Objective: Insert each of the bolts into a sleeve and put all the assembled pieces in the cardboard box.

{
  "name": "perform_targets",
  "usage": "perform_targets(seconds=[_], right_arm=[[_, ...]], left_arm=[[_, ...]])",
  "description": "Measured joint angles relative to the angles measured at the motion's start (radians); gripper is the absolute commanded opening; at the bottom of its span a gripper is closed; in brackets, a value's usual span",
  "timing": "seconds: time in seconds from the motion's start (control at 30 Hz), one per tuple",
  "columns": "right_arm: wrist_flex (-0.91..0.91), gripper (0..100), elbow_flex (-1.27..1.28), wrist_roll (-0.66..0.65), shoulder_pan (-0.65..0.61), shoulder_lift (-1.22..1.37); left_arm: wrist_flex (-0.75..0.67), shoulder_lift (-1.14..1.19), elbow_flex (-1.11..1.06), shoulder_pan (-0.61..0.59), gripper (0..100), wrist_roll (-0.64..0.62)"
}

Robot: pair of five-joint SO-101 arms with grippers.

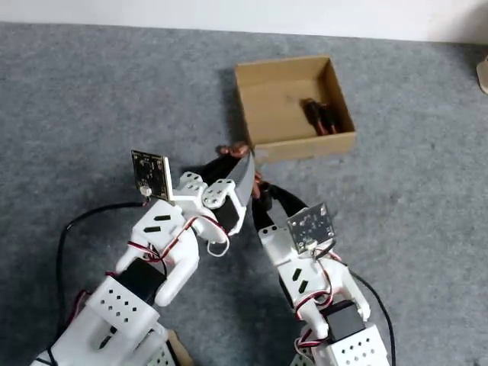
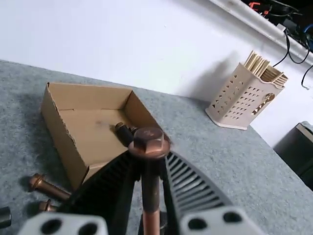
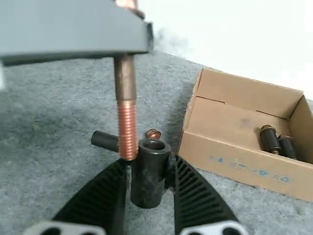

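1. At the left, the left tool [image 2: 150, 161] pinches a copper bolt [image 2: 148, 143] just under its hex head, with the shank hanging down. Gripping near the head leaves the threaded end free to enter a sleeve, I judge.
2. On the grey surface [image 1: 91, 114], just beside the near corner of the box [image 1: 305, 145], lie two loose bolts [image 2: 46, 186] and a loose sleeve [image 3: 105, 140]. None of these is joined yet.
3. In the middle, the two tools are close together, the left one higher. The right tool [image 3: 148, 162] is pressed onto the sides of a black sleeve [image 3: 148, 188]. It holds the sleeve upright with the open mouth facing up, likely so the bolt can go straight down into it.
4. The held bolt's threaded tip is just beside the sleeve's mouth, about level with the rim, and not inside. It seems to need a small lift and a sideways shift before it can enter.
5. At the right, beyond the tools, the cardboard box sits open-topped on the surface, near both arms. Two assembled pieces [image 1: 322, 116] lie side by side inside it, close to one wall.
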State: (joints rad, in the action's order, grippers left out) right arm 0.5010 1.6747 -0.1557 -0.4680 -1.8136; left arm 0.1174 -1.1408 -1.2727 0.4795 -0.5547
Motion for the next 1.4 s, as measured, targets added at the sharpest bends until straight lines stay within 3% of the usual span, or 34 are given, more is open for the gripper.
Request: perform_targets(seconds=[0.27, 0.4, 1.4], right_arm=[[0.0, 0.5, 0.0, 0.0, -0.015, 0.0], [0.0, 0.5, 0.0, 0.0, -0.017, 0.0], [0.0, 0.5, 0.0, 0.0, -0.017, 0.0]], left_arm=[[-0.106, 0.0, -0.006, -0.002, 1, 0.144], [-0.126, 0.0, -0.017, 0.055, 1, 0.203], [-0.132, 0.0, -0.034, 0.072, 1, 0.215]])
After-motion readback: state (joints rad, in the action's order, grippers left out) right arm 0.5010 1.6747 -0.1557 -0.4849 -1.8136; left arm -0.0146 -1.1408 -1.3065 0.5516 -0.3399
